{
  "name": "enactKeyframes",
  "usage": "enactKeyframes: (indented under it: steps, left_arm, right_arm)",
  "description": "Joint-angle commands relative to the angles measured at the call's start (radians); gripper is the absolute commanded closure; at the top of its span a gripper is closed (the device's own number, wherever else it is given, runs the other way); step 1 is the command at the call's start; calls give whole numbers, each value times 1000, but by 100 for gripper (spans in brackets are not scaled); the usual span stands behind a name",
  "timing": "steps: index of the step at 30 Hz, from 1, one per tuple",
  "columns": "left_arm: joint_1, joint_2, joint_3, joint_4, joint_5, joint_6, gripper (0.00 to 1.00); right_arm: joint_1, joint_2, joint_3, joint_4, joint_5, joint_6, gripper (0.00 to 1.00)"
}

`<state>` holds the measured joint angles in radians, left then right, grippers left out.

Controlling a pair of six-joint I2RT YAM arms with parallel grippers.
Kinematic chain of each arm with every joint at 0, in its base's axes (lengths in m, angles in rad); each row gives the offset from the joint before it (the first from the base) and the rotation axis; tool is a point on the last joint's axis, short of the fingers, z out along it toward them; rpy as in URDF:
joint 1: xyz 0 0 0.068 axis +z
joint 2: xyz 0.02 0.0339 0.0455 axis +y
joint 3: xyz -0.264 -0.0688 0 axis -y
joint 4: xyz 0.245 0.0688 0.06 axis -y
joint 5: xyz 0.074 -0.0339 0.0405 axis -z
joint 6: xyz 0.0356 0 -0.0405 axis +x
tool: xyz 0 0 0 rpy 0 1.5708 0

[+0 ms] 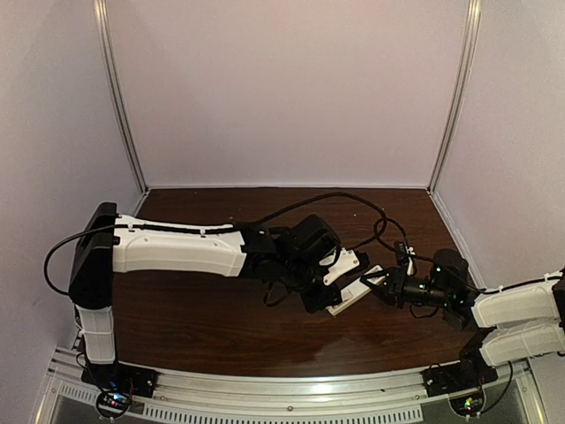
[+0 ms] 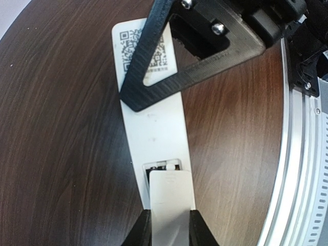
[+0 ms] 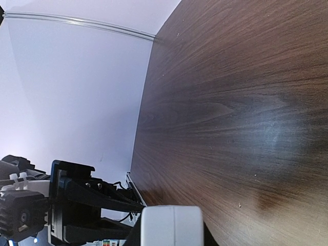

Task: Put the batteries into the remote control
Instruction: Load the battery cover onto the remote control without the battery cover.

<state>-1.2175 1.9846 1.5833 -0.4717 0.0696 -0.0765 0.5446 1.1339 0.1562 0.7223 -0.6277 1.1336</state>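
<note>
The white remote control [image 2: 156, 128] is held back up above the dark wood table, QR label at its far end. My left gripper [image 2: 170, 228] is shut on the small flat white cover piece [image 2: 171, 200], which lies over the battery recess [image 2: 161, 166]. Only a narrow strip of the recess shows, and the batteries cannot be made out in it. My right gripper [image 3: 171, 228] is shut on the remote's label end [image 3: 171, 224], one black finger [image 2: 169, 82] lying across the label. In the top view the remote [image 1: 351, 299] sits between the left gripper [image 1: 322, 296] and the right gripper [image 1: 378, 284].
A metal rail [image 1: 282, 389] runs along the table's near edge and shows in the left wrist view [image 2: 297, 154]. White walls [image 1: 282, 88] enclose the back and sides. Black cables [image 1: 353, 199] loop over the table behind the grippers.
</note>
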Motion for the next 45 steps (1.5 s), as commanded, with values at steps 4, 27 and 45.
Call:
enactKeyframes:
  steps: [4, 27, 45]
  left_arm:
    - [-1, 39, 35, 3, 6, -2, 84]
    - [1, 82, 100, -65, -101, -29, 87]
    - [-4, 109, 124, -66, -23, -11, 85]
  right_arm:
    - [15, 2, 2, 51, 25, 12, 100]
    - [27, 2, -3, 61, 37, 28, 100]
    - [31, 14, -7, 86, 43, 36, 100]
